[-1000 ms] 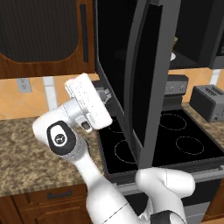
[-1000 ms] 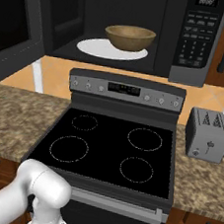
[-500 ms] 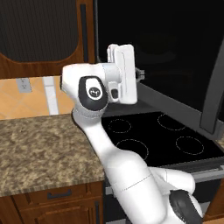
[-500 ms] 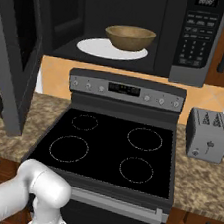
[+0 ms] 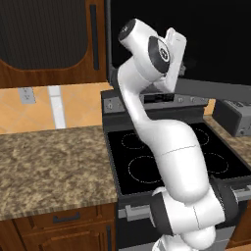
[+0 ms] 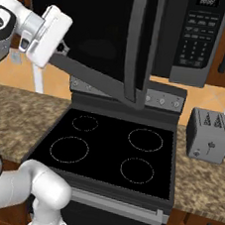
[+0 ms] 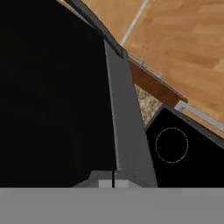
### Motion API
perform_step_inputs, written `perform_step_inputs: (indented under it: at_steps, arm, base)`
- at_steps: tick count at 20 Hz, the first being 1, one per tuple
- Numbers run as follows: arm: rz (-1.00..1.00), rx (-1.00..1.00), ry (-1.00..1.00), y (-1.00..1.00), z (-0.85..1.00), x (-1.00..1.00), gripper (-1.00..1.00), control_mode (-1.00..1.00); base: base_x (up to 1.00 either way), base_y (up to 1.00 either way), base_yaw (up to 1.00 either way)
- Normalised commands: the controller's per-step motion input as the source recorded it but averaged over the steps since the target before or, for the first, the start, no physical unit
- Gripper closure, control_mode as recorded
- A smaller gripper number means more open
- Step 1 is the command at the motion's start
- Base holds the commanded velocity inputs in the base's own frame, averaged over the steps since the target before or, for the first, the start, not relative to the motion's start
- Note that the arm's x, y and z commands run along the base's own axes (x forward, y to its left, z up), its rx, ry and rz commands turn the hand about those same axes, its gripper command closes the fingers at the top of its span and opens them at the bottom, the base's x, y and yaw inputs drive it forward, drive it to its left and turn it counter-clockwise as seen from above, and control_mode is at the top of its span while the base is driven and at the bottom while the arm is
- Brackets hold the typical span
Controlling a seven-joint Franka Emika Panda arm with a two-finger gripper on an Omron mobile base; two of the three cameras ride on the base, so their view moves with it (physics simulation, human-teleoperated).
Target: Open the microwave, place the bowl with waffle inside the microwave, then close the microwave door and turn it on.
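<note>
pushing the door (image 6: 101, 38) toward the microwave (image 6: 196, 40), the claw (image 6: 64, 48) is pressing its lower frame; spread or pressed together, cannot tell. stiff, hinged panel—handle (image 6: 134, 42) beyond offers better hold.

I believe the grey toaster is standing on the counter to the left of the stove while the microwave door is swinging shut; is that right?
Not quite: the right base view shows the toaster on the counter right of the stove, not left. The microwave door is indeed partway shut.
</note>
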Motion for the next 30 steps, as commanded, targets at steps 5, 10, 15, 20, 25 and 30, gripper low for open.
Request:
perform_step_inputs:
  at_steps: [5,10,15,20,25,30]
  arm:
    - [0.22,0.35,-0.06,-1.00,0.00,1.00,1.00,-1.00]
    - [0.30,0.27,0.00,-0.98,0.00,1.00,1.00,-1.00]
    - [0.34,0.18,0.01,-0.84,-0.01,1.00,1.00,-1.00]
    - [0.53,0.07,-0.11,-0.90,-0.51,-0.10,1.00,-1.00]
    - [0.43,0.09,-0.40,-0.80,-1.00,-1.00,1.00,-1.00]
    - [0.35,0.01,-0.56,-0.48,-0.97,-1.00,1.00,-1.00]
  base:
    - [0.00,0.00,0.00]
    - [0.00,0.00,0.00]
    - [0.00,0.00,0.00]
    - [0.00,0.00,0.00]
    - [0.00,0.00,0.00]
    - [0.00,0.00,0.00]
